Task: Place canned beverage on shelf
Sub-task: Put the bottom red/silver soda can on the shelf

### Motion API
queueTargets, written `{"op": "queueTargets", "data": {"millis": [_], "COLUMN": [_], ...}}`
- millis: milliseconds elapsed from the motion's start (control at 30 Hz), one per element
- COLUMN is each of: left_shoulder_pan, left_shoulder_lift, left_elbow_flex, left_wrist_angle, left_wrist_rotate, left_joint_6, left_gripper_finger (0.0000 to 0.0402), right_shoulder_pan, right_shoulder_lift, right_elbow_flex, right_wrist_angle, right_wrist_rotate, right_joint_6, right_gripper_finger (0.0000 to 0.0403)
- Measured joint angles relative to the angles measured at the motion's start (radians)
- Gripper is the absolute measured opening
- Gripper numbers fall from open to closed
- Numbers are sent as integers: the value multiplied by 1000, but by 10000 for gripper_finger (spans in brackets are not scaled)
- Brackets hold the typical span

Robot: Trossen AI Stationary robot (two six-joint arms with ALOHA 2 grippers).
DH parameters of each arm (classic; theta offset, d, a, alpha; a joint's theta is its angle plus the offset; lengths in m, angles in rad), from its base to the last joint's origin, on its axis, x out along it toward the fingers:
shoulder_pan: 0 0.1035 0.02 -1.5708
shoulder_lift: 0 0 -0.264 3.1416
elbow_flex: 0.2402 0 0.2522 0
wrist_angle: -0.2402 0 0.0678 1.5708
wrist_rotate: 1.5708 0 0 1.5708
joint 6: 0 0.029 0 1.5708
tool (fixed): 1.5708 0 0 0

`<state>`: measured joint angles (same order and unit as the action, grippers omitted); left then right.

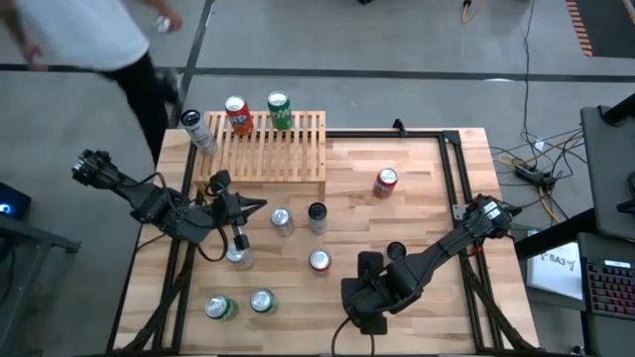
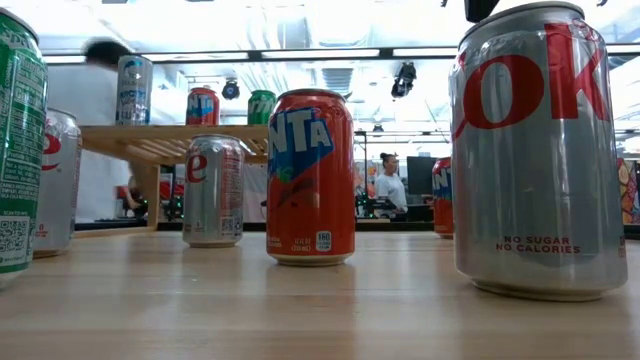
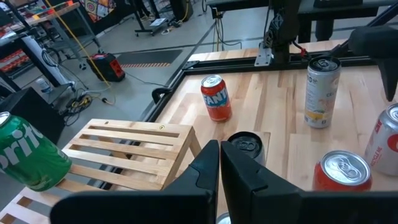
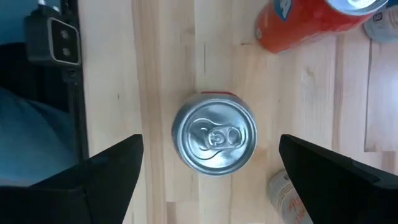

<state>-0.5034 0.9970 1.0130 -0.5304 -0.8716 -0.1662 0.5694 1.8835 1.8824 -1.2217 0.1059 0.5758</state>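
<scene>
A person in a white top [image 1: 84, 30] walks past the counter's far left corner. Cables [image 1: 531, 159] sprawl across the grey floor [image 1: 397, 59] to the right. A keyboard [image 1: 605, 288] sits on a side desk there.

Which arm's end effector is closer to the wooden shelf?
Left. The left end effector sits just before the shelf; the right end effector hovers far off by the table's near edge.
</scene>
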Motion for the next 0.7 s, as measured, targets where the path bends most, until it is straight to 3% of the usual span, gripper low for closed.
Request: {"op": "queueTargets", "data": {"millis": [700], "left_shoulder_pan": [0], "left_shoulder_lift": [0], "left_elbow_flex": [0], "left_wrist_angle": [8], "left_wrist_rotate": [-1], "left_joint_6": [26], "left_gripper_finger": [0], "right_shoulder_pan": [0], "right_shoulder_lift": [0], "right_elbow_flex": [-83], "right_wrist_angle": [61], "right_wrist_rotate": [-1], "right_joint_6": [1], "right_gripper_finger": [364]}}
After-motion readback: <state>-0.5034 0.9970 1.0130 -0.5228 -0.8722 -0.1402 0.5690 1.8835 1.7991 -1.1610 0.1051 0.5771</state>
